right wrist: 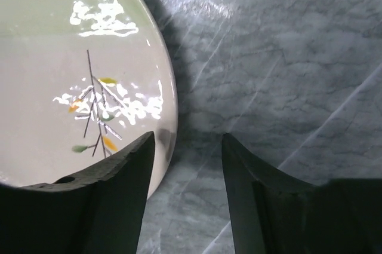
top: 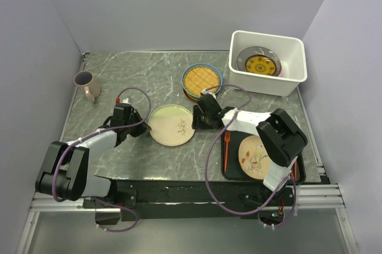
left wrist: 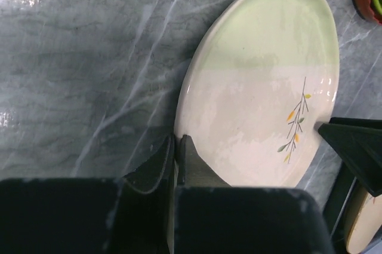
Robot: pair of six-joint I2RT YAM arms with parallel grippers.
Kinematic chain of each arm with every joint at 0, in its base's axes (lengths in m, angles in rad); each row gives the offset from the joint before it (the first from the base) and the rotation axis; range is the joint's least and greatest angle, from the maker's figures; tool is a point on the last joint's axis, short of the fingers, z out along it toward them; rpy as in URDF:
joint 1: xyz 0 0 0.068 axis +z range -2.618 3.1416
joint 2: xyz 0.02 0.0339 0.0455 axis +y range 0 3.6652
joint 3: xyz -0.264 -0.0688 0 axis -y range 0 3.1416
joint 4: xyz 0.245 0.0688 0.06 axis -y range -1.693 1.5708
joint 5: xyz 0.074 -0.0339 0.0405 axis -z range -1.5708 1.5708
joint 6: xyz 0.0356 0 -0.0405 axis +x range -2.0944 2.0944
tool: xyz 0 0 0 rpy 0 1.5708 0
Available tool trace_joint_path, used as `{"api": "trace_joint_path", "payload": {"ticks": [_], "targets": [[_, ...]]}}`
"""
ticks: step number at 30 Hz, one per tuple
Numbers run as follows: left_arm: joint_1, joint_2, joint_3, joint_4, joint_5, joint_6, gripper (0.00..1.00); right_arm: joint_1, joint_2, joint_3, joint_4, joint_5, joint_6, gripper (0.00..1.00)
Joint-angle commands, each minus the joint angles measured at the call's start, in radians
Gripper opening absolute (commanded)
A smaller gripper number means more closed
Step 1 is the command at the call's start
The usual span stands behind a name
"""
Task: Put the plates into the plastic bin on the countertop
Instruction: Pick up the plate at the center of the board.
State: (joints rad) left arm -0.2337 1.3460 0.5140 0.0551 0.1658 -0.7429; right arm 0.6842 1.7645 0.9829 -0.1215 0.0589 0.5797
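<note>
Left claw [left wrist: 177, 141] is pinched fully together on the rim of the pale green plate [left wrist: 262, 86], one dark wedge-shaped finger over the glaze and the other outside the edge. Right claw [right wrist: 188, 137] stands partly open and holds nothing, with one finger above the same plate's opposite rim and the other above bare stone. This plate is round, shallow and glossy, green fading to cream, painted with a thin sprig of orange and green leaves, and it lies between the two claws on the countertop [top: 119, 83], a smooth grey-green marble-look slab with white veins. Both wrist views give the sprig and the glare on the glaze. Only the top view shows the plastic bin [top: 265, 83], well beyond the right claw and off to its right: white, deep-walled, round-cornered, with a dark plate bearing a yellow round pattern inside. Just beyond the right claw sits a stack [top: 202, 79] topped by yellow lattice within a blue rim; the left wrist view catches only its red-orange and green edges. Behind that claw, a flat black tray [top: 230, 167] carries a cream plate [top: 253, 155] and an orange fork [top: 227, 143]. Beyond the left claw, to its left, stands a dusky pink cup [top: 87, 85].
</note>
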Motion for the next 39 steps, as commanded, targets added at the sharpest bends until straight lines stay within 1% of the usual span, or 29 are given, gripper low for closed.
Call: {"api": "trace_joint_path", "payload": {"ticks": [1, 8, 13, 17, 18, 19, 23, 26, 29, 30, 32, 33, 34, 36, 37, 39], "targets": [[0.007, -0.076, 0.006, 0.015, 0.032, -0.033, 0.01, -0.025, -0.026, -0.111, 0.034, -0.191, 0.054, 0.58], [0.008, -0.090, -0.011, 0.018, 0.061, -0.061, 0.01, -0.015, -0.030, -0.202, 0.207, -0.410, 0.143, 0.59], [0.007, -0.088, -0.019, 0.034, 0.069, -0.072, 0.01, -0.012, -0.045, -0.332, 0.328, -0.502, 0.265, 0.59], [0.008, -0.091, -0.019, 0.032, 0.066, -0.078, 0.01, -0.011, -0.076, -0.450, 0.491, -0.550, 0.362, 0.59], [0.007, -0.091, -0.020, 0.034, 0.067, -0.078, 0.01, -0.011, -0.082, -0.501, 0.531, -0.570, 0.412, 0.59], [0.007, -0.091, -0.023, 0.038, 0.069, -0.084, 0.01, -0.012, -0.095, -0.522, 0.602, -0.579, 0.434, 0.59], [0.008, -0.096, -0.038, 0.061, 0.092, -0.099, 0.01, -0.011, -0.122, -0.604, 0.729, -0.565, 0.519, 0.59], [0.008, -0.100, -0.045, 0.075, 0.119, -0.111, 0.01, -0.003, -0.131, -0.642, 0.827, -0.521, 0.572, 0.59], [0.008, -0.116, -0.068, 0.092, 0.150, -0.134, 0.01, 0.011, -0.106, -0.664, 0.946, -0.487, 0.631, 0.59], [0.008, -0.122, -0.074, 0.103, 0.155, -0.142, 0.01, 0.012, -0.093, -0.676, 0.988, -0.484, 0.673, 0.59], [0.008, -0.148, -0.094, 0.112, 0.176, -0.164, 0.01, 0.021, -0.034, -0.678, 1.107, -0.484, 0.718, 0.59], [0.008, -0.159, -0.100, 0.115, 0.178, -0.168, 0.01, 0.028, -0.010, -0.678, 1.147, -0.485, 0.762, 0.59], [0.007, -0.168, -0.107, 0.117, 0.181, -0.180, 0.01, 0.031, 0.042, -0.679, 1.237, -0.488, 0.790, 0.59], [0.008, -0.191, -0.111, 0.111, 0.193, -0.187, 0.01, 0.046, 0.102, -0.688, 1.344, -0.487, 0.874, 0.59], [0.008, -0.208, -0.115, 0.111, 0.199, -0.194, 0.01, 0.051, 0.162, -0.694, 1.452, -0.481, 0.900, 0.59], [0.007, -0.220, -0.123, 0.103, 0.208, -0.199, 0.01, 0.063, 0.217, -0.717, 1.548, -0.450, 0.975, 0.59]]}}
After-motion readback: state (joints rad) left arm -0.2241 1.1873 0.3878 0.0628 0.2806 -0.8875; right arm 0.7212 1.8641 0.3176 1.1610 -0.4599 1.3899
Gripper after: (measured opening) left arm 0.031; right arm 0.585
